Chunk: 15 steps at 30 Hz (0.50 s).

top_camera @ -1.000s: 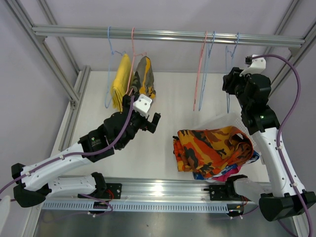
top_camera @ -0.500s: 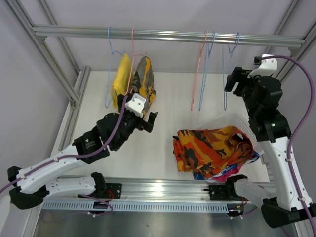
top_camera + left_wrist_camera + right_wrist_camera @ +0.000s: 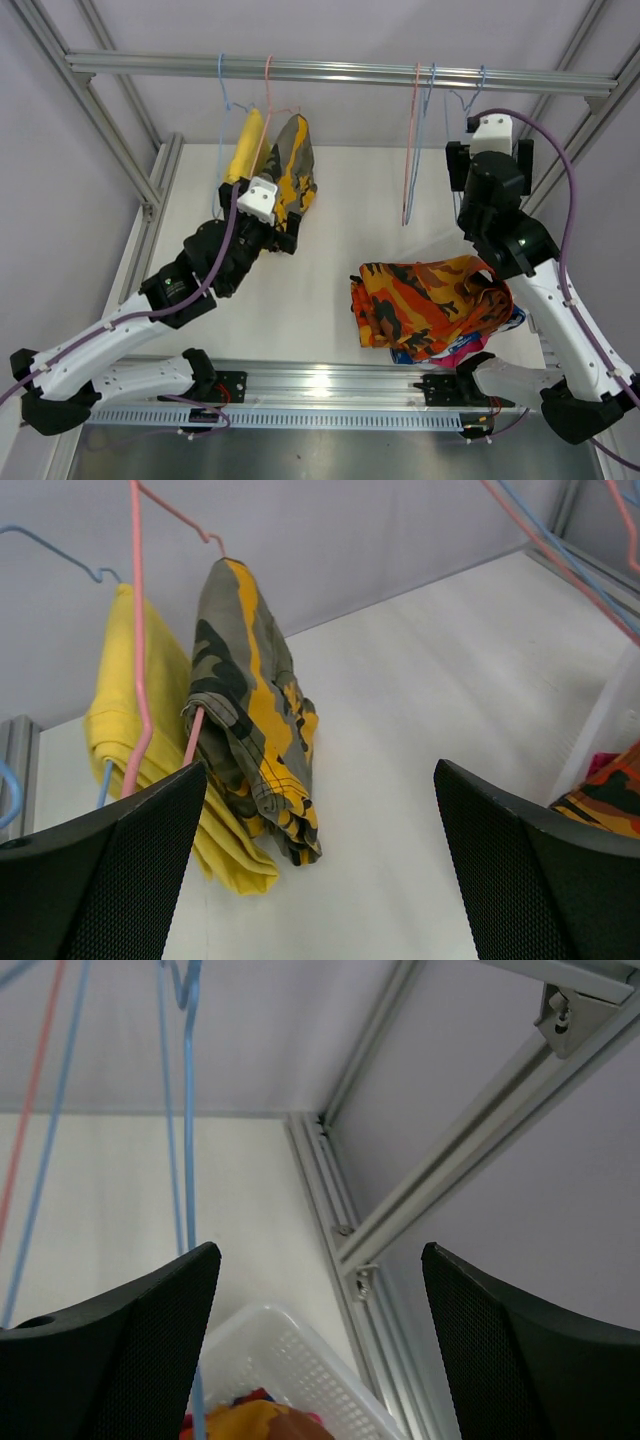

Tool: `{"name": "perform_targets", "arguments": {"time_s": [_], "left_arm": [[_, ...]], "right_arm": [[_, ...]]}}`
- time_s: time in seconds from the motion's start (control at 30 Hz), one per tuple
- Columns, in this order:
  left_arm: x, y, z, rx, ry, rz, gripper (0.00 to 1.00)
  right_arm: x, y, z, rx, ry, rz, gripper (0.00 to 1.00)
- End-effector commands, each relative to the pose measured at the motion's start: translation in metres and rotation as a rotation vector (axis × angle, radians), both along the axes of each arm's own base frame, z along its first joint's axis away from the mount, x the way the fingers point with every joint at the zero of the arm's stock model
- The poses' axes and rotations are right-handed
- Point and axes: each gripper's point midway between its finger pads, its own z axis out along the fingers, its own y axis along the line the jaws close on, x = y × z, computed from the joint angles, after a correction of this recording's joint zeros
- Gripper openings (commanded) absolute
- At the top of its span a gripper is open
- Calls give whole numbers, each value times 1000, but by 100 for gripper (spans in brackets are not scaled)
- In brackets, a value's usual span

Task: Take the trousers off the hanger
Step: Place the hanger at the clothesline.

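Up near the rail's left end, L fingers [image 3: 100, 880] have closed in on the camo trousers [image 3: 250, 700]. They're spread wide, nothing held. Cloth hangs straight ahead btwn them, not touching, on the pink hanger [image 3: 137, 630] beside the yellow pair [image 3: 160, 740]. R fingers [image 3: 110, 1350], also released, swung to bare blue hangers [image 3: 190, 1110]. Grasp looks imminent.

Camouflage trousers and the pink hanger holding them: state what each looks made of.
Camouflage trousers: soft matte woven cloth, probably cotton; it drapes in folds with a stitched hem. Pink hanger: thin bent rod, smooth with slight sheen, probably coated wire, though plastic is possible.
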Motion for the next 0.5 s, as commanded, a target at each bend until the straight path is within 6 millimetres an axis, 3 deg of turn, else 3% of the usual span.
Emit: {"name": "perform_targets", "arguments": {"time_s": [0.0, 0.13, 0.23, 0.47], "left_arm": [[8, 14, 12, -62, -21, 51, 99], [10, 20, 17, -89, -24, 57, 99], [5, 18, 22, -100, -25, 22, 99], [-14, 34, 57, -176, -127, -24, 100]], "right_arm": [[-17, -26, 20, -103, -26, -174, 86], [-31, -28, 30, -65, -50, -146, 86], [-39, -22, 24, -43, -28, -102, 87], [-52, -7, 28, 9, -23, -14, 87]]}}
